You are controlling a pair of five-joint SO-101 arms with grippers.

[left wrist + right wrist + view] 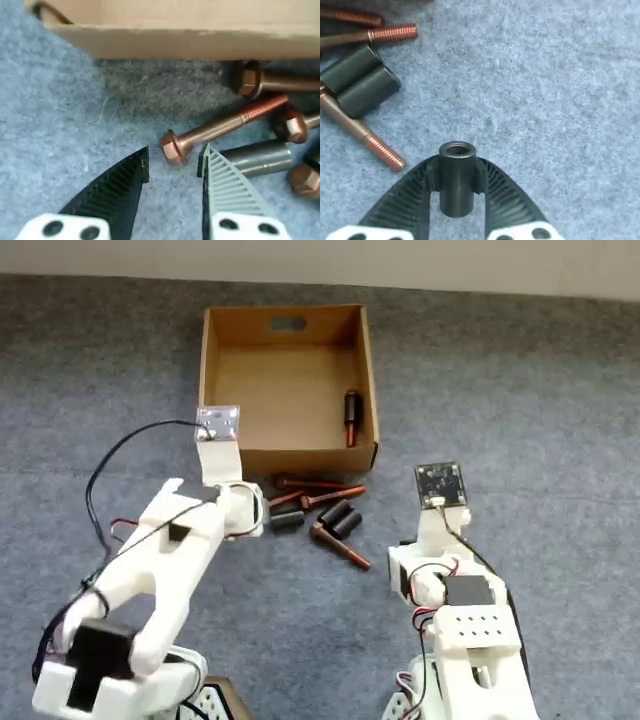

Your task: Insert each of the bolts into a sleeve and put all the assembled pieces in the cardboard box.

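the left gripper (174, 152) stood open, jaws moderately apart, the head of a copper bolt (220, 127) lying just ahead between their tips, near the cardboard box (190, 42). the right gripper (456, 169) was clamped on a black sleeve (456, 156), upright between its jaws.

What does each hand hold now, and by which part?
The right hand grips a black sleeve by its sides; the left hand is open, holding nothing.

Looks like a robotics lab bench, folks: grey felt-covered worktop (560, 390), two white printed arms (160, 570) on it, loose wires (92, 502), a bare circuit board (441, 484) exposed.
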